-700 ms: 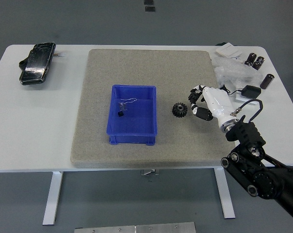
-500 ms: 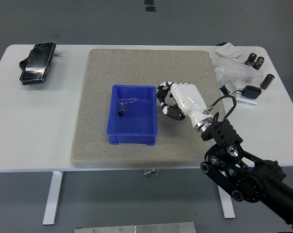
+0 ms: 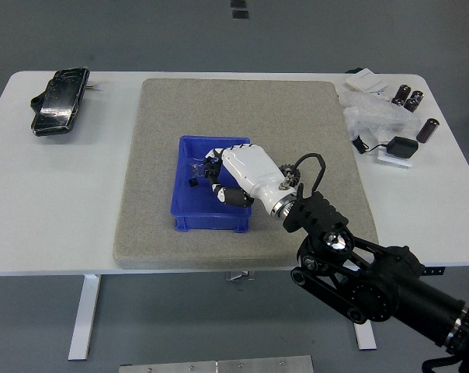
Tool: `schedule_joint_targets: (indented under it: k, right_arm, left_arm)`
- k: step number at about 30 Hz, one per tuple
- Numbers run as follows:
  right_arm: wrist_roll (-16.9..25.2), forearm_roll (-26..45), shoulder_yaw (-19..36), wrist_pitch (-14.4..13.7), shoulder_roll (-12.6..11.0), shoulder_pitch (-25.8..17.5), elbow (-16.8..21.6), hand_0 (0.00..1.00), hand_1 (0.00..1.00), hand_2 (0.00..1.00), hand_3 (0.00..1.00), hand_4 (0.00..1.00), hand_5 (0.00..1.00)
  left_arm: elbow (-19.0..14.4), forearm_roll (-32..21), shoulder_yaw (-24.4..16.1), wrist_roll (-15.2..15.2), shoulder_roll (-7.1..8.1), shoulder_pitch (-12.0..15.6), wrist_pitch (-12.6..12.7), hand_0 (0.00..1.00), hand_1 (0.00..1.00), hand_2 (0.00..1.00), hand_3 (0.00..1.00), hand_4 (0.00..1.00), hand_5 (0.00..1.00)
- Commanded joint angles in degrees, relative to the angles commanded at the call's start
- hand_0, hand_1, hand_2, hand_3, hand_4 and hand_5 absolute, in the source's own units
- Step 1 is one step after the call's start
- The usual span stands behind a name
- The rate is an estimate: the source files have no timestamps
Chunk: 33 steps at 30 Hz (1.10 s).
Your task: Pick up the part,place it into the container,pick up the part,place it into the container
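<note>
The right hand [image 3: 233, 176] reaches in from the lower right, its black arm [image 3: 366, 272] crossing the near right part of the grey mat [image 3: 157, 155], and hangs over the blue container [image 3: 189, 214] at the mat's middle. The white palm covers the right half of the container, with the fingers [image 3: 217, 167] curled downward and to the left over its inside. Whether those fingers pinch anything cannot be told, since the palm hides what lies beneath them.

A black gear part [image 3: 289, 174] shows on the mat just right of the container, partly hidden behind the wrist; only its toothed upper edge is visible. Inside the container, left of the fingers, lie a small black part [image 3: 192, 183] and a thin wire-like piece [image 3: 197, 166] on the blue floor.

The mat rests on the white counter [image 3: 56, 202]. At the far left of the counter lies a dark phone-like device [image 3: 60, 102]. At the far right sit crumpled clear plastic bags [image 3: 370, 116], a few small dark cylinders [image 3: 411, 99] and a flat black object [image 3: 399, 147] on a white card.
</note>
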Motion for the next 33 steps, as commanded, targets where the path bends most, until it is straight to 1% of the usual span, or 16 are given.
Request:
schedule_joint_targets:
  k: [1, 2, 7, 8, 10, 13, 14, 16, 17, 19, 20, 23, 25, 26, 29, 33]
  right_arm:
    - [-0.2, 0.2, -0.1, 0.2, 0.1, 0.0, -0.1, 0.895, 0.845, 0.828, 0.746, 0.638, 0.388]
    - [-0.4, 0.5, -0.1, 0.3, 0.1, 0.1, -0.1, 0.998, 0.935, 0.917, 0.897, 0.773, 0.487]
    - [-1.0, 1.6, -0.1, 1.0, 0.1, 0.1, -0.3, 0.998, 0.935, 0.917, 0.897, 0.773, 0.487]
    - [-1.0, 2.0, 0.0, 0.9, 0.1, 0.0, -0.3, 0.998, 0.940, 0.920, 0.911, 0.805, 0.492]
    - [-0.7, 2.9, 0.3, 0.4, 0.1, -0.2, -0.1, 0.998, 0.940, 0.920, 0.911, 0.805, 0.492]
    - [0.8, 6.1, 2.8, -1.8, -0.2, -1.3, 0.8, 0.998, 0.940, 0.920, 0.911, 0.805, 0.492]
    - [1.6, 7.5, 4.2, -2.7, -0.4, -1.9, 1.2, 0.998, 0.896, 0.840, 0.872, 0.792, 0.491]
    - [2.6, 9.5, 6.5, -4.3, -0.8, -2.9, 1.3, 0.998, 0.896, 0.840, 0.872, 0.792, 0.491]
    - [3.0, 10.5, 8.0, -4.9, -1.1, -3.4, 0.8, 0.998, 0.896, 0.840, 0.872, 0.792, 0.491]
    - [3.3, 11.8, 10.9, -5.5, -2.1, -3.9, -1.3, 0.998, 0.896, 0.840, 0.872, 0.792, 0.491]
    - [3.4, 12.2, 12.2, -5.5, -2.6, -3.9, -2.5, 0.913, 0.823, 0.797, 0.818, 0.740, 0.444]
    - [3.7, 13.2, 14.1, -5.2, -3.7, -4.1, -5.9, 0.913, 0.823, 0.797, 0.818, 0.740, 0.444]
    - [4.0, 13.6, 14.1, -4.9, -3.9, -4.3, -8.2, 0.913, 0.823, 0.797, 0.818, 0.740, 0.444]
    - [4.0, 13.6, 14.0, -4.8, -3.8, -4.4, -9.3, 0.875, 0.807, 0.793, 0.807, 0.718, 0.421]
    - [4.1, 13.5, 12.7, -4.2, -3.3, -4.3, -12.5, 0.875, 0.807, 0.793, 0.807, 0.718, 0.421]
    - [3.8, 13.2, 10.5, -3.7, -2.9, -3.8, -14.5, 0.862, 0.794, 0.789, 0.802, 0.717, 0.422]
  left_arm:
    - [0.0, 0.0, 0.0, 0.0, 0.00, 0.0, 0.0, 0.643, 0.566, 0.565, 0.610, 0.688, 0.238]
    - [0.0, 0.0, 0.0, 0.0, 0.01, -0.1, 0.0, 0.643, 0.567, 0.565, 0.610, 0.688, 0.238]
    - [0.0, 0.0, 0.0, 0.0, 0.04, -0.2, 0.0, 0.643, 0.567, 0.565, 0.610, 0.688, 0.238]
    - [0.0, 0.0, 0.1, 0.0, 0.04, -0.2, 0.0, 0.643, 0.567, 0.565, 0.610, 0.688, 0.238]
    - [0.0, 0.0, 0.1, 0.0, 0.04, -0.3, 0.0, 0.643, 0.567, 0.565, 0.610, 0.688, 0.238]
    - [0.0, 0.0, 0.1, -0.1, 0.00, -0.3, 0.0, 0.643, 0.567, 0.565, 0.610, 0.688, 0.238]
    - [0.0, 0.0, 0.1, -0.1, -0.02, -0.3, 0.0, 0.643, 0.567, 0.565, 0.610, 0.688, 0.238]
    - [0.0, 0.0, 0.1, -0.1, -0.05, -0.3, 0.0, 0.643, 0.567, 0.565, 0.610, 0.688, 0.238]
    - [0.0, 0.0, 0.2, 0.0, -0.07, -0.3, 0.0, 0.643, 0.567, 0.565, 0.610, 0.688, 0.238]
    - [0.0, 0.0, 0.2, 0.0, -0.10, -0.3, 0.0, 0.643, 0.567, 0.565, 0.610, 0.688, 0.238]
    - [0.0, 0.0, 0.2, 0.0, -0.10, -0.3, 0.0, 0.643, 0.567, 0.565, 0.611, 0.687, 0.239]
    - [0.0, 0.1, 0.1, -0.1, -0.11, -0.3, 0.0, 0.643, 0.567, 0.565, 0.611, 0.687, 0.239]
    - [0.0, 0.1, 0.1, -0.1, -0.14, -0.3, 0.0, 0.643, 0.567, 0.565, 0.611, 0.687, 0.239]
    - [0.0, 0.2, 0.1, -0.1, -0.16, -0.3, 0.0, 0.644, 0.567, 0.565, 0.611, 0.688, 0.239]
    - [0.0, 0.4, 0.1, -0.1, -0.19, -0.3, -0.1, 0.644, 0.567, 0.565, 0.611, 0.688, 0.239]
    - [0.0, 0.5, 0.1, -0.2, -0.15, -0.4, -0.1, 0.643, 0.567, 0.565, 0.610, 0.687, 0.239]
